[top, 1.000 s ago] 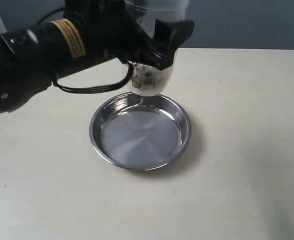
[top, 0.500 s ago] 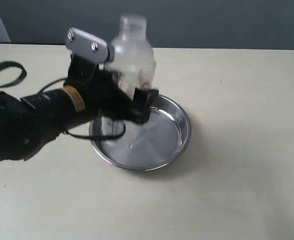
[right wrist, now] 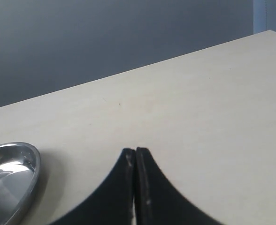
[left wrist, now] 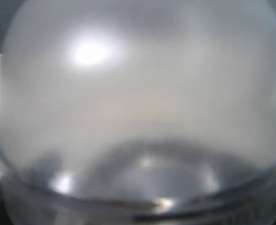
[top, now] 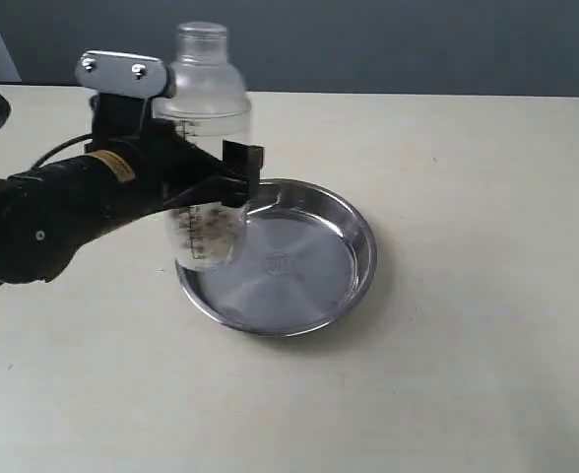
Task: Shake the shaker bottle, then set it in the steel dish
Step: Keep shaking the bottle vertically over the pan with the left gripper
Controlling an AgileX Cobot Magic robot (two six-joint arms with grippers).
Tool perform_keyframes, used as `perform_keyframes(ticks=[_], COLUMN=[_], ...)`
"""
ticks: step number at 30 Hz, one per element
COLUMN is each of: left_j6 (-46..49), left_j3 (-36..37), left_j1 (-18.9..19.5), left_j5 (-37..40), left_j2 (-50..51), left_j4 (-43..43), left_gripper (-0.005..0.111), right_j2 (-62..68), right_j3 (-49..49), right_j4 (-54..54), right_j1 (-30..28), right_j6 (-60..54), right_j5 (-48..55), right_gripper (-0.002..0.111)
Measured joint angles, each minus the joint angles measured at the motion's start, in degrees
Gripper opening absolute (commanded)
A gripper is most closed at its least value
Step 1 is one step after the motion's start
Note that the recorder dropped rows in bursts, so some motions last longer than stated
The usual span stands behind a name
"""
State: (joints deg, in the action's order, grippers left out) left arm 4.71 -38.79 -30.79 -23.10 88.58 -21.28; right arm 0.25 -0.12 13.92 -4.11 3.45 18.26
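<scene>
Grips bottle (top: pixel 208 148) upright in left gripper (top: pixel 207 183), base at left rim of dish (top: pixel 356 229); contact unclear. Shift right to centre before lowering. Release only when flat. Leave right gripper (right wrist: pixel 135 187), pinched shut and empty, aside.

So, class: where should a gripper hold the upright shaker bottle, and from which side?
Grip the shaker bottle on the straight wall below its domed shoulder, level from the side, as the left gripper does; dome and cap taper, so a hold there may slip.
</scene>
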Motion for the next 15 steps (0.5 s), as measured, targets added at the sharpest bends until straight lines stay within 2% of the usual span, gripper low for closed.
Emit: perform_keyframes(ticks=[3,4,5,7,8,9,12,13,14,15], left_j6=[-2.5,-0.5,2.1,2.7,0.8,-4.1,-12.7,-13.1,-13.7,-15.4], left_j3=[0.0,0.0,0.0,-0.7,-1.2,-1.7,-2.8,-2.8,-2.8,-2.9], left_j1=[-3.4,-4.0,-3.7,-0.5,0.7,0.4,-6.0,-6.0,-4.7,-1.9], left_j5=[1.2,-0.2,-2.2,-4.5,-2.9,-0.1,6.1,6.1,5.5,4.3], left_j2=[-2.3,-2.9,-3.0,-2.3,-1.9,-1.9,-1.5,-1.0,-0.1,1.4], left_j4=[11.9,11.2,5.5,-6.4,-5.5,3.7,29.2,29.3,25.8,18.1], left_gripper=[0.000,0.000,0.000,0.000,0.000,0.000,0.000,0.000,0.000,0.000], right_j2=[0.0,0.0,0.0,0.0,0.0,0.0,0.0,0.0,0.0,0.0], right_j3=[0.0,0.0,0.0,0.0,0.0,0.0,0.0,0.0,0.0,0.0], right_j4=[0.0,0.0,0.0,0.0,0.0,0.0,0.0,0.0,0.0,0.0], right_j1=[0.0,0.0,0.0,0.0,0.0,0.0,0.0,0.0,0.0,0.0], right_j6=[0.0,0.0,0.0,0.0,0.0,0.0,0.0,0.0,0.0,0.0], right_j5=[0.0,0.0,0.0,0.0,0.0,0.0,0.0,0.0,0.0,-0.1], right_gripper=[-0.001,-0.001,-0.001,-0.001,-0.001,-0.001,-0.001,-0.001,-0.001,-0.001])
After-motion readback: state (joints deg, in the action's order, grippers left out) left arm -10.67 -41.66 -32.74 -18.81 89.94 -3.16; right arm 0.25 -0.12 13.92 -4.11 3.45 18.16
